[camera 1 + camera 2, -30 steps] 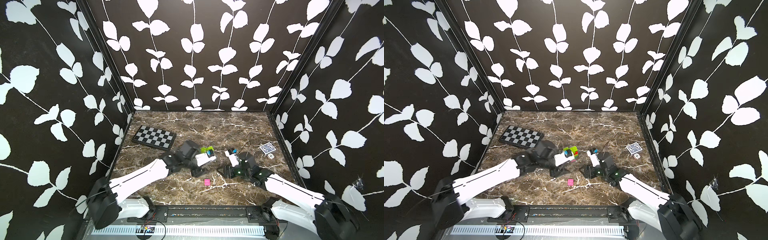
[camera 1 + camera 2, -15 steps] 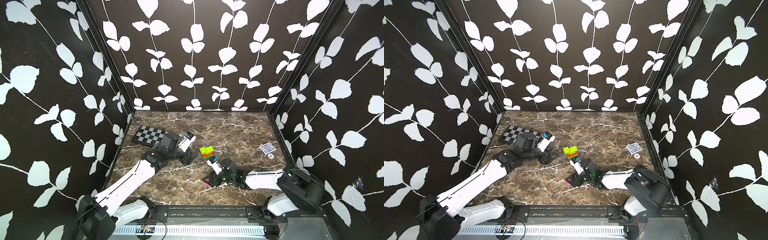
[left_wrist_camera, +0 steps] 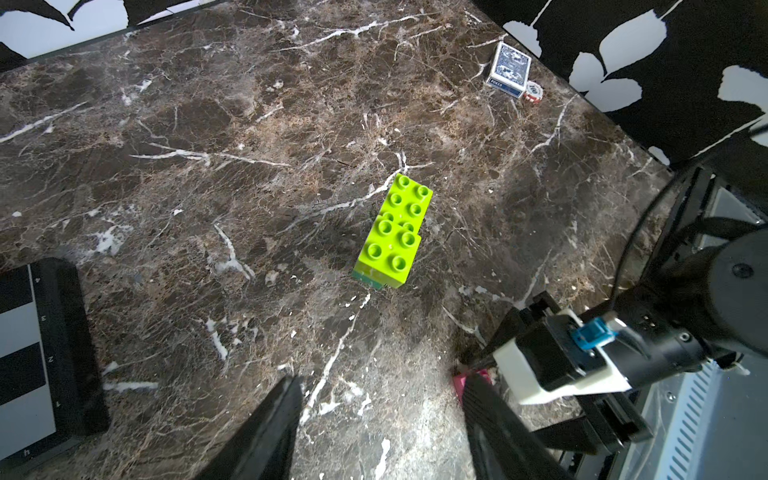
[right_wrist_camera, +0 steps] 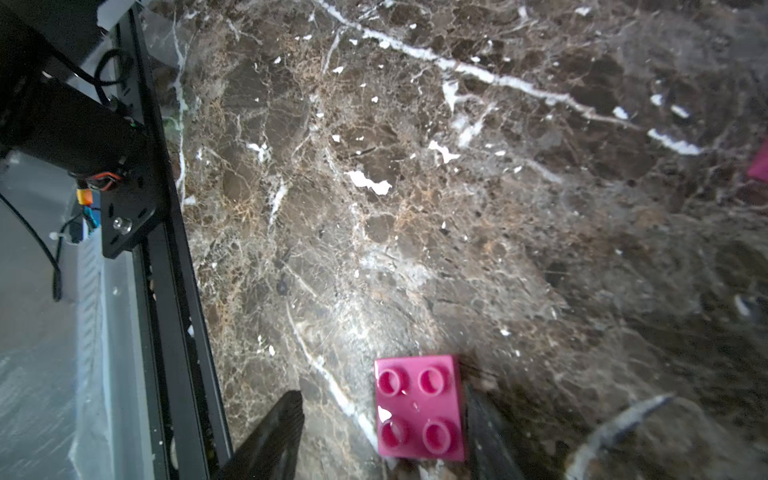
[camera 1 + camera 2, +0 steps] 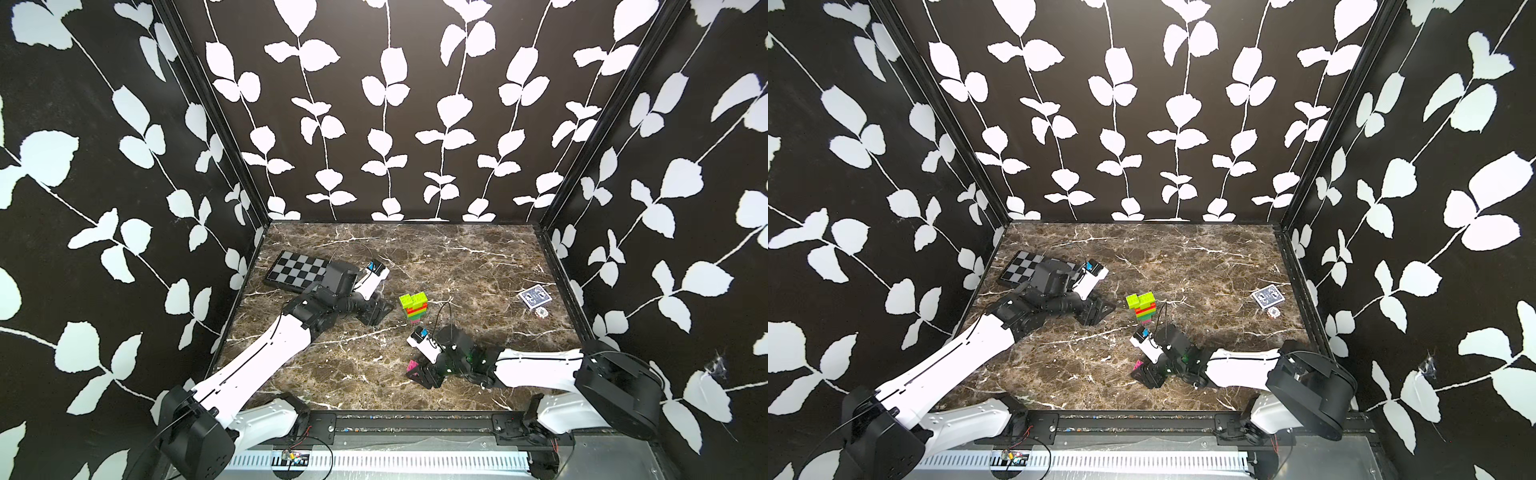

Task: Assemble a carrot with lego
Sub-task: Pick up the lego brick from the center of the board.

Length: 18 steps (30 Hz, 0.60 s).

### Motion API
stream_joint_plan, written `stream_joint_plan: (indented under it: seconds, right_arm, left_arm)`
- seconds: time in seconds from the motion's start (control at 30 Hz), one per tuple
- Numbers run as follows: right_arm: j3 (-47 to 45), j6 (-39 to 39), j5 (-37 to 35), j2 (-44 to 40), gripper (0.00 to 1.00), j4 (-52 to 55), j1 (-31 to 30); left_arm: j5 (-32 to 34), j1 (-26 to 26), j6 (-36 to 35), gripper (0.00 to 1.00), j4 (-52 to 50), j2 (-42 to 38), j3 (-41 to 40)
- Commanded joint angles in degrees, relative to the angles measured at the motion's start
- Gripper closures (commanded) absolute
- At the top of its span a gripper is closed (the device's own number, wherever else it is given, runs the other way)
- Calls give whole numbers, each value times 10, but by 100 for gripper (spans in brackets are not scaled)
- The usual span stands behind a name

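While the carrot (image 5: 413,307) stands upright mid-bench (image 5: 457,257), clear of both arms, the right fingers (image 4: 274,436) straddle a loose pink brick (image 4: 419,407) near the front edge. They are apart: one touches the brick's side, the other stands off it. The left fingers (image 3: 266,432) are apart and empty, left of the carrot.

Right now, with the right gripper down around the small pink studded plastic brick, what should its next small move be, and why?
Probably close the right gripper on the small pink studded plastic brick. It lies flat on the brown marble table between the open jaws, close beside one and apart from the other.
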<state>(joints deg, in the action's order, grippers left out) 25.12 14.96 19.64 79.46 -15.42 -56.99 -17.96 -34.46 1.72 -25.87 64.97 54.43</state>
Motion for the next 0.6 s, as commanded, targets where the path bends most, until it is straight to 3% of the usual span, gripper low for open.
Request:
stream_joint_plan:
  seconds: [0.0, 0.27, 0.57]
  right_arm:
    - [6, -33, -47, 2, 42, 26, -12]
    - [8, -63, -108, 19, 47, 27, -42]
    - [9, -82, -114, 45, 60, -4, -52]
  left_arm:
    - [1, 4, -6, 35, -16, -2, 16]
    - [3, 7, -7, 35, -21, -3, 18]
    - [2, 12, -6, 35, -21, -1, 15]
